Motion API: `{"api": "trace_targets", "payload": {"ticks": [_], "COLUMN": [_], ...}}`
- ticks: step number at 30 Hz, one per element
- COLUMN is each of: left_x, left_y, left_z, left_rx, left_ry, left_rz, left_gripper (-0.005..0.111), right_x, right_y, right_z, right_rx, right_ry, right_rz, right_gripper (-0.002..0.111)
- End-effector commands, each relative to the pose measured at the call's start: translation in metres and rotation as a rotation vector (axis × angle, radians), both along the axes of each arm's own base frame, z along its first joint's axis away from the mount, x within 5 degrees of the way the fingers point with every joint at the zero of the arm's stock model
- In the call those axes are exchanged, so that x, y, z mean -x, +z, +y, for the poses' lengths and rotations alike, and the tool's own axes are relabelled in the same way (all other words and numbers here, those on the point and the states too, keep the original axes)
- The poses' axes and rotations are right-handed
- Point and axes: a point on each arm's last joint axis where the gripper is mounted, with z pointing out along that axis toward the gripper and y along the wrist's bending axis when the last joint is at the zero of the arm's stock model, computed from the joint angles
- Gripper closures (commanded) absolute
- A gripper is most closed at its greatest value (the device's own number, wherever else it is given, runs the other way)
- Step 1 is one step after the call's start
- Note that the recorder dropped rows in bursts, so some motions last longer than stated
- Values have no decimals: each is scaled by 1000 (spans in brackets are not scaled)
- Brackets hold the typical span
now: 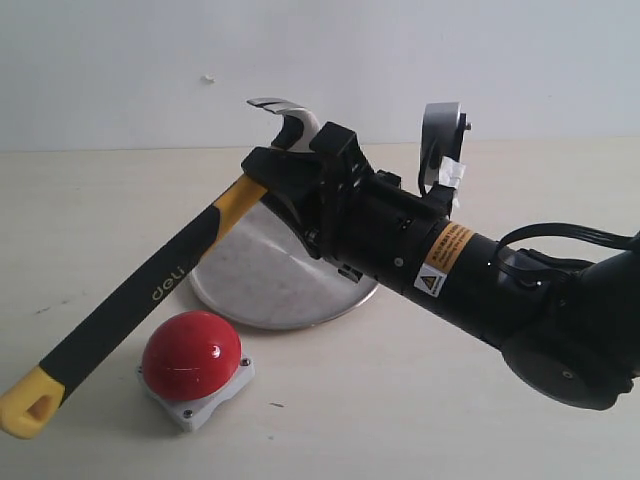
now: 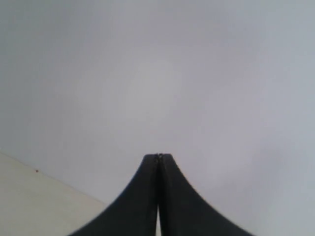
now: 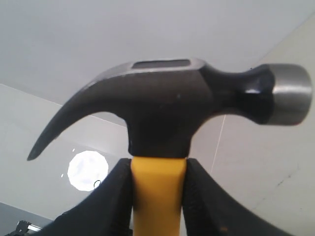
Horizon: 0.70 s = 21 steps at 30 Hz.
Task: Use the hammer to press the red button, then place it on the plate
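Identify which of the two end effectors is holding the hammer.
The right end effector: it clamps the hammer by its yellow neck, just below the head. The left end effector is shut on nothing.

It looks like a robotics lab bench: a cream tabletop (image 1: 400,425) runs to a plain white wall (image 1: 120,70) at twelve o'clock, and a black robot arm (image 1: 490,290) bearing a yellow warning label (image 1: 441,258) reaches in from four o'clock.

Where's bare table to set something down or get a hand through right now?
Free: table left of the hammer handle, back to the wall; front strip between the red button and the right arm. Crowded: centre, where handle, button, plate and the jaws gripping the hammer neck bunch together.
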Motion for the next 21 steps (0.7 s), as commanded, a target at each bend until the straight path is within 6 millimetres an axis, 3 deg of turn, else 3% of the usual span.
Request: {"api": "trace_targets", "payload": {"ticks": [1, 4, 5, 8, 9, 11, 14, 18, 21], "left_x": [-20, -54, -69, -107, -123, -138, -156, -170, -175], "left_y": [55, 95, 115, 142, 143, 143, 135, 110, 105], "left_z": [0, -1, -3, 2, 10, 19, 21, -2, -27], "left_rx": [-102, -211, -323, -709, -878, -989, -984, -947, -821], "left_ry": [-8, -31, -23, 92, 152, 192, 142, -273, -563], "left_rz": [128, 243, 275, 489, 671, 883, 1142, 1417, 1367], "left_gripper": [107, 107, 107, 107, 107, 107, 107, 107, 107], "right_x": [1, 1, 1, 1, 1, 1, 1, 1, 1], "right_y": [14, 14, 14, 14, 14, 14, 14, 14, 14], "right_z": [1, 1, 1, 1, 1, 1, 1, 1, 1], "right_rx": [-70, -61, -60, -60, -60, -60, -56, -57, -57], "right_ry": [5, 5, 8, 8, 8, 8, 5, 4, 4], "right_rz": [-89, -100, -101, -101, -101, -101, -107, -106, -106], "right_gripper": [108, 108, 108, 108, 108, 108, 108, 108, 108]}}
